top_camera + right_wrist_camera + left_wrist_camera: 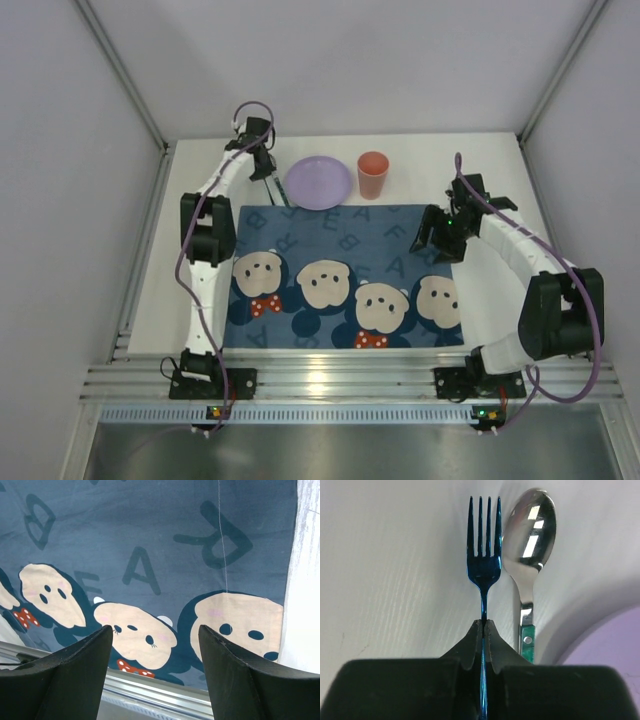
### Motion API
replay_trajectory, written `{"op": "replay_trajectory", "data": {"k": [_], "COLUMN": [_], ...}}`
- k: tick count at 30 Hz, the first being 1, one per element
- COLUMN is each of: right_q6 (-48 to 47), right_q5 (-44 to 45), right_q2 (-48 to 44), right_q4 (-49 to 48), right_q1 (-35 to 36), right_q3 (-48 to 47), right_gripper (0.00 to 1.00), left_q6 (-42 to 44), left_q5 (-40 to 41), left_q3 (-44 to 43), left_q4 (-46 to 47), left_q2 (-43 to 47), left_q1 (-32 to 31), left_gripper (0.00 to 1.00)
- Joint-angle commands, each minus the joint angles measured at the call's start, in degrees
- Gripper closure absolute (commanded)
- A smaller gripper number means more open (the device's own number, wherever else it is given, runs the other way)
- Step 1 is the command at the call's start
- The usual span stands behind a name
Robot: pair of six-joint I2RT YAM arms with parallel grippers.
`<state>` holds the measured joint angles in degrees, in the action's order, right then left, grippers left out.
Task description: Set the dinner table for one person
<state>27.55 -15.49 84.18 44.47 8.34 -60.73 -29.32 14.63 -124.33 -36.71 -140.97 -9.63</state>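
Observation:
My left gripper [484, 622] is shut on a blue fork [483, 545], its tines pointing away over the white dinner table [385, 580]. A silver spoon with a green handle [530, 540] lies just right of the fork. In the top view the left gripper [266, 172] is at the far left, next to the purple plate [318, 182]. An orange cup [373, 175] stands right of the plate. My right gripper [430, 238] is open and empty over the right edge of the dark-blue mat [340, 270]; the mat also shows in the right wrist view [150, 540].
The purple plate's rim [615, 645] is close at the right of the spoon. The ribbed aluminium rail [320, 380] runs along the near edge. Grey walls enclose the table on three sides. White table [305, 580] shows right of the mat.

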Motion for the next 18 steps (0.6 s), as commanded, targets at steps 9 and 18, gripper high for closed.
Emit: {"op": "replay_trajectory", "data": {"k": [9, 18], "right_q6": [-0.22, 1.45], "right_q5": [-0.16, -1.47], "right_q2": [-2.09, -4.55], "right_q4": [-1.66, -5.00], "right_q1": [4.58, 7.92], "right_q3": [1.31, 6.23], "right_gripper": [0.30, 0.30], "left_q6": [11.56, 18.60], "left_q5": [-8.65, -10.76], "left_q3": [3.29, 26.57], "left_q4": [4.28, -0.73], "left_q2": [24.66, 41.18], "left_q1": [-0.21, -1.97], "left_gripper": [1.00, 1.00]}}
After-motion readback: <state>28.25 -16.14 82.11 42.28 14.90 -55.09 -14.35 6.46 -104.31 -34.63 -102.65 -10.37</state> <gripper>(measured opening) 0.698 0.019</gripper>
